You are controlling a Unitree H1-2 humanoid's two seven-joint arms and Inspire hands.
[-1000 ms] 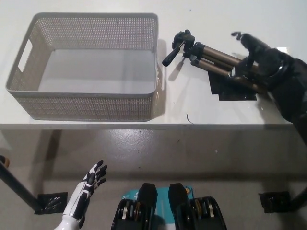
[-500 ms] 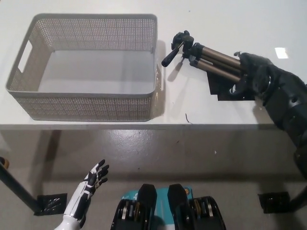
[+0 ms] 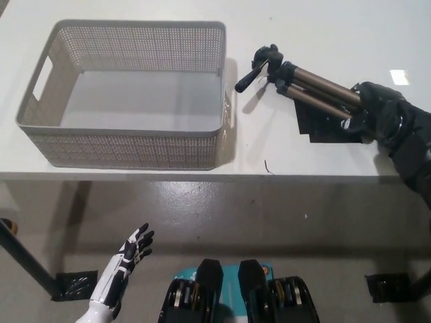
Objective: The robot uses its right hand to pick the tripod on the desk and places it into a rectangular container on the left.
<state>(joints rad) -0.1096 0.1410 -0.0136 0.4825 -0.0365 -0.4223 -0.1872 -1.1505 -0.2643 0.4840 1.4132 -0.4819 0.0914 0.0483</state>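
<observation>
A folded tripod (image 3: pixel 300 83) with bronze legs and a black head lies on the white desk (image 3: pixel 269 145), head toward the basket. My black right hand (image 3: pixel 374 111) is closed around the far end of its legs, at the desk's right. The rectangular grey mesh basket (image 3: pixel 131 145) stands on the left of the desk with nothing in it. My white left hand (image 3: pixel 124 262) hangs open below the desk at the lower left.
A black patch (image 3: pixel 323 128) lies on the desk under the tripod legs. The desk's front edge runs across the middle of the view, with grey floor below. A dark leg base (image 3: pixel 74 284) sits on the floor at lower left.
My right hand has closed down onto the tripod legs; a second ago its fingers were raised and apart above them. The whole picture has shifted slightly right.
</observation>
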